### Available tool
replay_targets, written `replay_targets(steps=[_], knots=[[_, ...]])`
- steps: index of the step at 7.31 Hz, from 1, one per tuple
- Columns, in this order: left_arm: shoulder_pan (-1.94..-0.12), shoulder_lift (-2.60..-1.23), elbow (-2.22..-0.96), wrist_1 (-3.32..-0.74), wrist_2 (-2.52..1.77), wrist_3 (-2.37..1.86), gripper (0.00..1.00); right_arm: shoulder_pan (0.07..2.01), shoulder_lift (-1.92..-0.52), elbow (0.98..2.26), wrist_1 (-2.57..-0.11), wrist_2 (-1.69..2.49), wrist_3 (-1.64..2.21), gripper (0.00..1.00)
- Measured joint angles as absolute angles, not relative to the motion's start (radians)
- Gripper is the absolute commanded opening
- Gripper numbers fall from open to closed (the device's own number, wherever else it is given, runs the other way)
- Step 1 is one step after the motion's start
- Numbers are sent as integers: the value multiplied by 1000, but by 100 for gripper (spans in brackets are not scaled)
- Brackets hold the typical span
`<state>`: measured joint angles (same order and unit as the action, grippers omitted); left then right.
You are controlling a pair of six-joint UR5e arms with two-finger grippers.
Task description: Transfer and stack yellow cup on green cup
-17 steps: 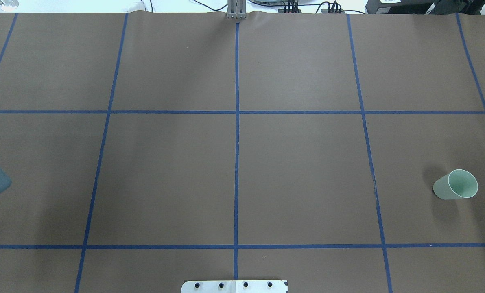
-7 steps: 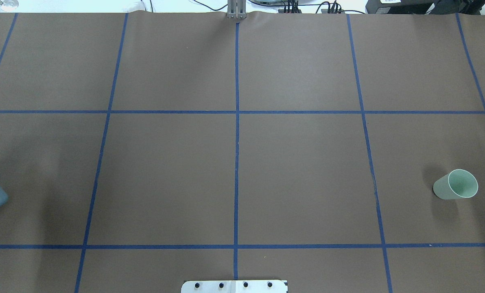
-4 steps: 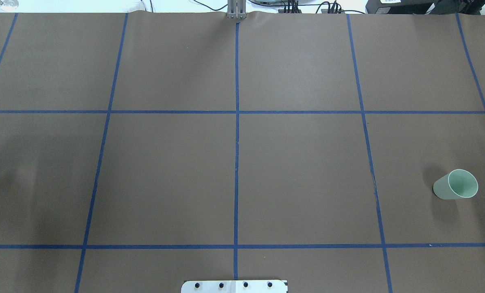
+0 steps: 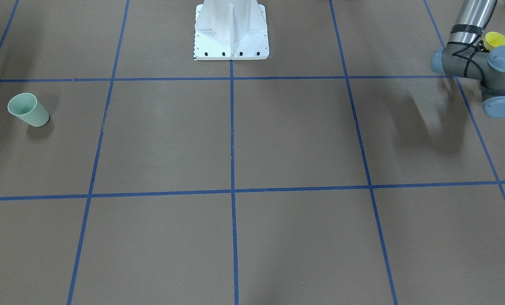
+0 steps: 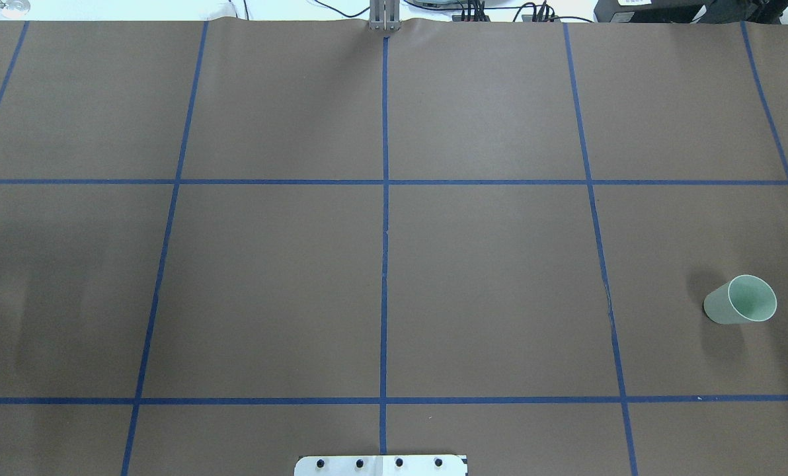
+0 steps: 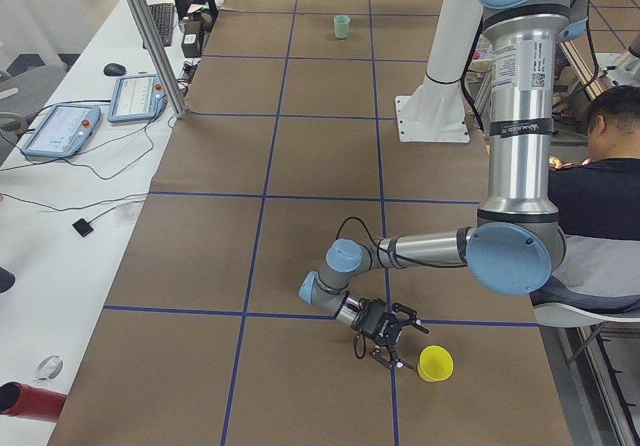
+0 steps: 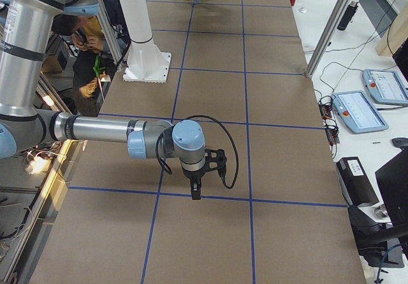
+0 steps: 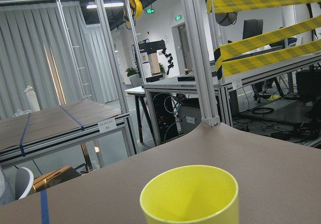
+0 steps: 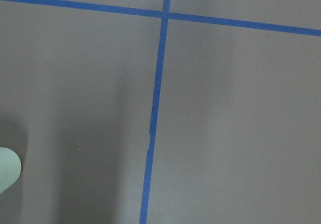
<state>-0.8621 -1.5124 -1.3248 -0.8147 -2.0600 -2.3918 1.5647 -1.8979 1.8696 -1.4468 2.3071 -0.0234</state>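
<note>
**Left arm out at the yellow cup**

Your left gripper has slipped off the overhead view and is now just beside the yellow cup, far left of the base. It is spread, not clenched, you can tell. The green cup stands far right of the base. Expect the pickup next.

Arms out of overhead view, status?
Left gripper near yellow cup, apart; jaws open. Right gripper over table, jaws open. Green cup upright, robot's right. Nothing seen between cups.

I see a brown tabletop gridded with blue tape. A control tablet lies on the white bench alongside, and a dark-shirted person sits nearby.
</note>
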Motion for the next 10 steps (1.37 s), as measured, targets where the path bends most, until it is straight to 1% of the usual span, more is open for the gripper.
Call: replay_targets(steps=[2,5,7,8,9,10], knots=[[-861,-1507,-1297,-848,-2076,-2405,100,1565,-1899,1867,-1444,2307,-24,100],[-859,-1504,-1202,-916,-2087,-2459,100,1565,-1898,1864,-1442,2307,-25,100],[-856,-1503,-1160,-942,-2111,-2486,100,1565,-1898,1864,-1442,2308,-25,100],[-854,-1502,-1150,-945,-2126,-2490,98,1565,-1898,1864,-1442,2309,-25,100],[-850,-1501,-1146,-945,-2137,-2491,49,1565,-1898,1863,-1442,2309,-25,100],[-845,-1501,-1145,-945,-2142,-2489,29,1565,-1898,1863,-1442,2309,-25,100]])
